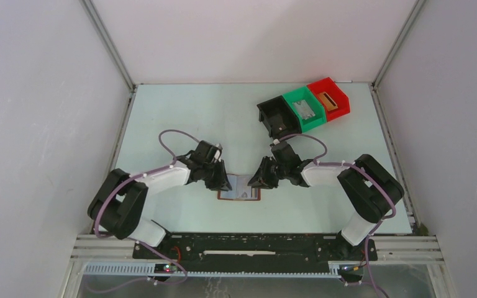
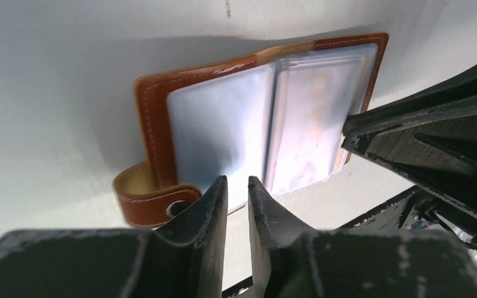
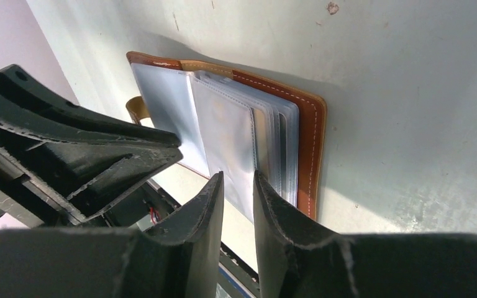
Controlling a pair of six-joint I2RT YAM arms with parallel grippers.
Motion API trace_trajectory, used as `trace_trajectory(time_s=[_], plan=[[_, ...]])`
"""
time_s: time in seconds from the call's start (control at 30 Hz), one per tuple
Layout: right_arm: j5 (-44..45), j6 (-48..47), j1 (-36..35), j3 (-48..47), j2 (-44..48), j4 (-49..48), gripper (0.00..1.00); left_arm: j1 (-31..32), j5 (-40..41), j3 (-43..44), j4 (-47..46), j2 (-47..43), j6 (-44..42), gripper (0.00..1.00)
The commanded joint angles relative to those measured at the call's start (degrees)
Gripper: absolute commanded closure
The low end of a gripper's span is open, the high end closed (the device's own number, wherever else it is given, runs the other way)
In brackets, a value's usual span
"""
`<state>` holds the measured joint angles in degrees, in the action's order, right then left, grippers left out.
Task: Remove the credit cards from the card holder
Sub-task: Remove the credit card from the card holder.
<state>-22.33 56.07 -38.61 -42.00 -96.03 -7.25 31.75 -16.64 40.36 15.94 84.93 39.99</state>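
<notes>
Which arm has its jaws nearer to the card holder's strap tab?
Left. The left jaws sit close beside the strap tab, at that end of the open card holder. The right jaws are at the opposite end, across the clear sleeves.

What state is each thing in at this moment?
card holder: open, flat on the table.
credit cards: faintly visible inside the clear sleeves.
left gripper: jaws narrowly apart at sleeve edge; grip unclear.
right gripper: the same, opposite edge.
green bin: holds something grey.
red bin: holds something tan.
black bin: inside too dark.
</notes>
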Motion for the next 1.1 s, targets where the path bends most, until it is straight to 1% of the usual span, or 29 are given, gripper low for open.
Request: trace_trajectory(time_s=[0.0,0.17,0.27,0.5,0.8,1.07], plan=[[1.6,-0.4,0.3,0.3,-0.5,0.5,0.68,0.0,5.7,3.1,6.5,-3.7,-3.2,0.77],[3.3,-0.9,0.1,0.3,1.0,2.3,0.68,-0.5,7.8,1.5,5.7,-0.7,-2.6,0.8],[6.2,-1.6,-0.4,0.3,2.4,5.0,0.68,-0.5,9.8,-0.2,4.4,1.6,-2.3,0.81],[7.7,-1.3,-2.7,0.3,0.9,5.8,0.68,-0.6,6.6,-2.4,-0.4,6.5,-1.0,0.82],[1.2,2.2,-3.5,0.3,1.2,-3.8,0.68,-0.5,5.6,-3.2,-2.0,7.6,-1.4,0.82],[-3.4,4.1,-2.7,0.3,2.3,-8.6,0.68,-0.5,4.5,-4.3,-3.4,8.2,-1.3,0.82]])
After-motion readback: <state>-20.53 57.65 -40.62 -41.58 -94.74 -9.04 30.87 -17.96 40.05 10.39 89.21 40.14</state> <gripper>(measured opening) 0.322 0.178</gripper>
